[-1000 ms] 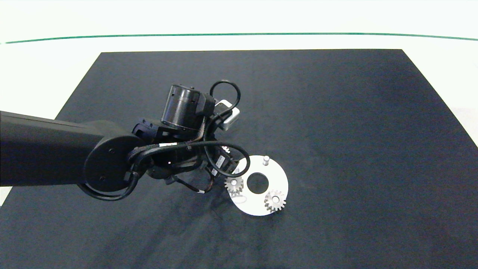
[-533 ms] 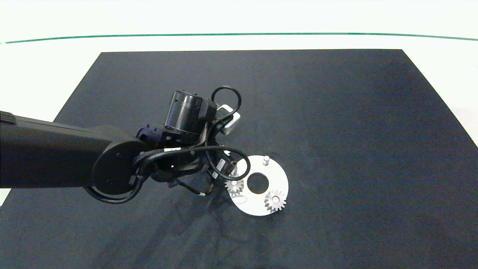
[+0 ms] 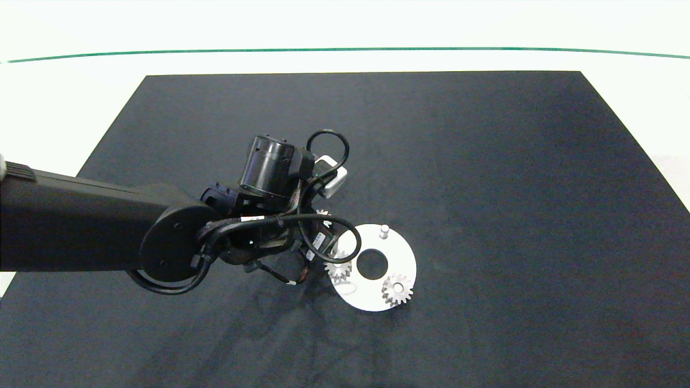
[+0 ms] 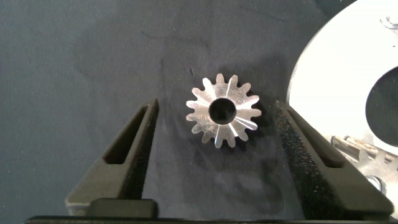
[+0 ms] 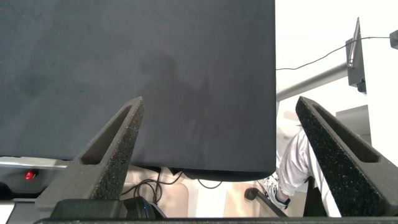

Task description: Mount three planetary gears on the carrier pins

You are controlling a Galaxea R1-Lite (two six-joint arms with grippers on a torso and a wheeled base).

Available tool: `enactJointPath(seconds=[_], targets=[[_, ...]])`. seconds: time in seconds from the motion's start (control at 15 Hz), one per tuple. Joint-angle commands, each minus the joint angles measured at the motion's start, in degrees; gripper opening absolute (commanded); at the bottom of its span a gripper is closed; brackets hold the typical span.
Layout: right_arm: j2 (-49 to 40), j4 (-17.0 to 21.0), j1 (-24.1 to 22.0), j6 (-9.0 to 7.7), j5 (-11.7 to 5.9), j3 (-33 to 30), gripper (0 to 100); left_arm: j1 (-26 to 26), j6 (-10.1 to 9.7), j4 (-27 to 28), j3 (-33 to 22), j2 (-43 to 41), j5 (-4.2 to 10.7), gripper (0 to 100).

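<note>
Two of three gears done, by the look of it. Black mat (image 3: 485, 161) under everything. White carrier disc (image 3: 401, 258) just beside the left gripper (image 4: 214, 134), on its far-finger side. Seated on pins: one planetary gear (image 3: 397, 290) on the disc's far side from the gripper, another gear (image 3: 338, 266) at the near edge. Third carrier pin (image 3: 384, 231) bare. Last loose gear (image 4: 223, 111) flat on the mat, bore up, centred between the spread left fingers (image 4: 130, 149), not touching either. Left to do: close, lift, drop on the bare pin. Right gripper (image 5: 217, 155) spread wide, empty, parked off the mat edge.
</note>
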Motion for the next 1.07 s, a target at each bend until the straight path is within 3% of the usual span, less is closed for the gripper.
enactJointPath(seconds=[0.07,0.27,1.07], targets=[[0.00,0.29,0.07,-0.12,-0.13,-0.01,100,0.43,0.12,-0.06,-0.13,0.33,0.08,67],[0.00,0.29,0.07,-0.12,-0.13,0.08,100,0.69,0.12,-0.06,-0.13,0.33,-0.63,61],[0.00,0.29,0.07,-0.12,-0.13,-0.01,100,1.13,0.47,-0.94,0.74,0.86,-0.80,37]])
